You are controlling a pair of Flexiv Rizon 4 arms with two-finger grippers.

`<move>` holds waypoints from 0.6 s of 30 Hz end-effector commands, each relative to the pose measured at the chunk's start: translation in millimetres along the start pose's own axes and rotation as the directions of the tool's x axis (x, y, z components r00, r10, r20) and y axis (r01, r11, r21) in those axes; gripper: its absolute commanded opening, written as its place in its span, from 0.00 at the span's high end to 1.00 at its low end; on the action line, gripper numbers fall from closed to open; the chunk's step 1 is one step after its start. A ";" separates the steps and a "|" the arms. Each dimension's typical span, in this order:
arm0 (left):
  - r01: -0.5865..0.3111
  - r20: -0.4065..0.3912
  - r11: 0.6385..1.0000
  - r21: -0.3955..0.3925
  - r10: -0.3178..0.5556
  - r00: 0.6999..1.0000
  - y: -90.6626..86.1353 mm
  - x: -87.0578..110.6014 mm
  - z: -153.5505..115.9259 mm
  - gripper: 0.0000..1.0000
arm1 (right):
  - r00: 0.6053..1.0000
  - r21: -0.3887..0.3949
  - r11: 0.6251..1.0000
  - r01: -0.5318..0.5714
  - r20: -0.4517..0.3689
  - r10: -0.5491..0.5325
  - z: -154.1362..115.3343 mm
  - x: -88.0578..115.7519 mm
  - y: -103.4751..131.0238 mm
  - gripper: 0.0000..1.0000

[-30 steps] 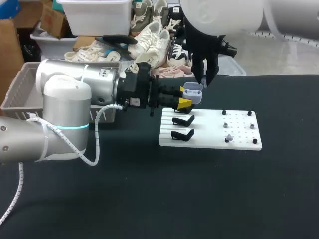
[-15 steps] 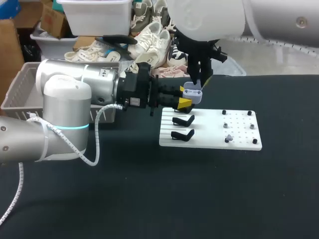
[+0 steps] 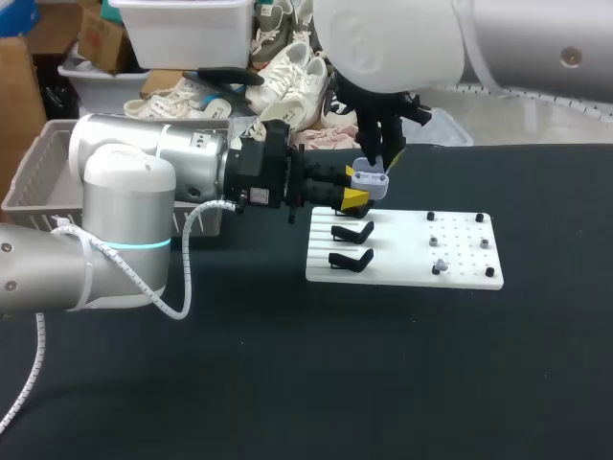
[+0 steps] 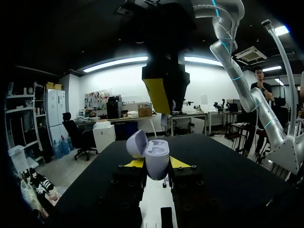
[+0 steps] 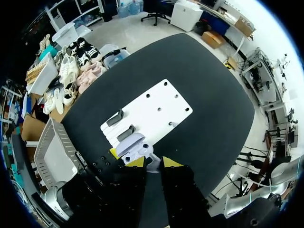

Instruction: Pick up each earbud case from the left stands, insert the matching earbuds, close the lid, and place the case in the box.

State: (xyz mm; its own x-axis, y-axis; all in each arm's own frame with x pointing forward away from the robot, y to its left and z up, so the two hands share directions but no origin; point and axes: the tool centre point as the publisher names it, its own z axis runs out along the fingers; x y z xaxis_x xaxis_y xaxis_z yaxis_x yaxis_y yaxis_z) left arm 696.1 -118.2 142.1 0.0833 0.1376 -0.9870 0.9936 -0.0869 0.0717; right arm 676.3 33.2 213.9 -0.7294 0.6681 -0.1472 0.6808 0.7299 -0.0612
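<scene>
So the whole thing comes down to one lineup: the earbud case [image 3: 370,179] sits directly under the right gripper [image 3: 380,158], only a small gap between them as far as I can judge. The left gripper [image 3: 356,196] is clamped on the case body from both sides and holds it up off the white board [image 3: 460,259], above the black stands [image 3: 352,232]. From the left wrist, the case [image 4: 156,159] stands upright between the fingers, mouth facing up, and its lid [image 4: 136,143] is flipped back to one side, so the opening is clear. The right gripper's fingers are narrow and seem to pinch a small pale earbud [image 5: 153,164], though it's tiny and I wouldn't swear to it. From the right wrist, the case lies just ahead of those tips, a bit off to one side. My read: the coming move is a straight drop along the case's upright axis, and the right arm is the one to make it while the left acts as a vise.
</scene>
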 end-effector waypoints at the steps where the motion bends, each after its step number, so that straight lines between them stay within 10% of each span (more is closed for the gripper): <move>1: -0.001 0.002 1.000 0.000 0.001 1.000 0.4 0.5 0.0 1.00 | 1.000 0.000 1.000 -0.002 0.000 0.002 4.5 -1.2 3.4 1.00; 18: -0.001 0.002 1.000 0.000 0.001 1.000 0.4 0.5 0.0 1.00 | 1.000 0.024 1.000 0.000 -0.004 0.000 13.5 -1.0 10.4 1.00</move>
State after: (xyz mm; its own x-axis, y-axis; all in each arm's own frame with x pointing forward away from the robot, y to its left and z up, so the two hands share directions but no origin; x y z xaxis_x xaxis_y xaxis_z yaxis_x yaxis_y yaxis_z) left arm 696.1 -118.2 142.1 0.0832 0.1376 -0.9870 0.9936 -0.0868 0.0717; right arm 682.6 35.6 200.2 -0.7307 0.6672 -0.1446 0.6805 0.7288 -0.0759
